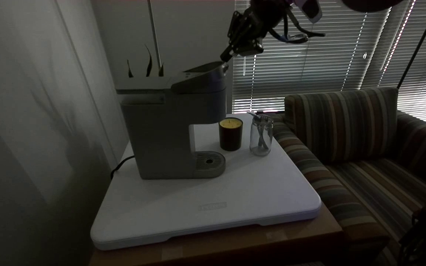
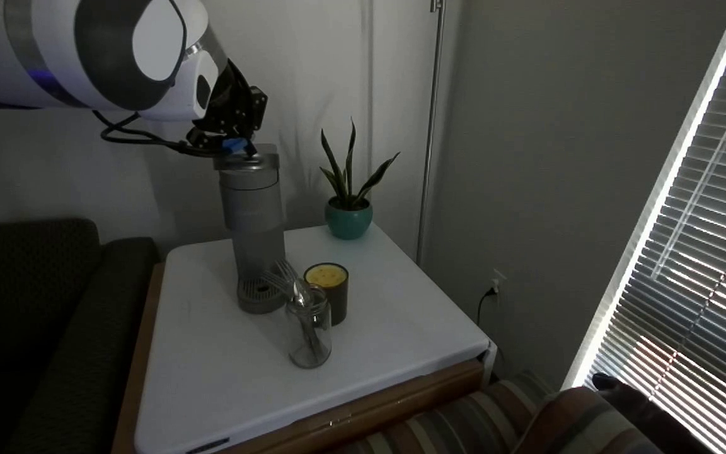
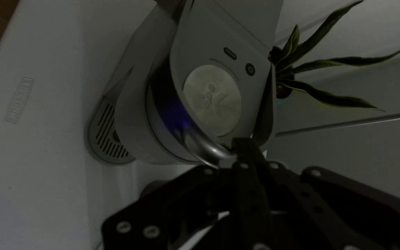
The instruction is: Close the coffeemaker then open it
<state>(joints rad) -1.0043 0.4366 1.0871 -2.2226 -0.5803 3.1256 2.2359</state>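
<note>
The grey coffeemaker [image 1: 161,133] stands upright on the white tabletop. Its lid [image 3: 217,45] looks down on the brew head, and no gap shows along the seam in an exterior view. A shiny handle [image 3: 200,146] curves round the lid's front. My gripper [image 3: 244,144] is shut with nothing between its fingers. Its tips overlap the front end of the handle in the wrist view. In both exterior views the gripper [image 1: 226,56] [image 2: 251,150] reaches down to the lid's front rim; contact is too dark to tell. Below the brew head sits the round drip base [image 1: 210,162].
A dark cup with a yellow top [image 1: 230,136] and a glass jar [image 1: 261,140] holding forks stand near the machine's front. Behind it is a plant in a teal pot [image 2: 349,219]. A striped armchair [image 1: 342,125] adjoins the table [image 1: 161,218]. A black cord [image 1: 120,166] runs off behind.
</note>
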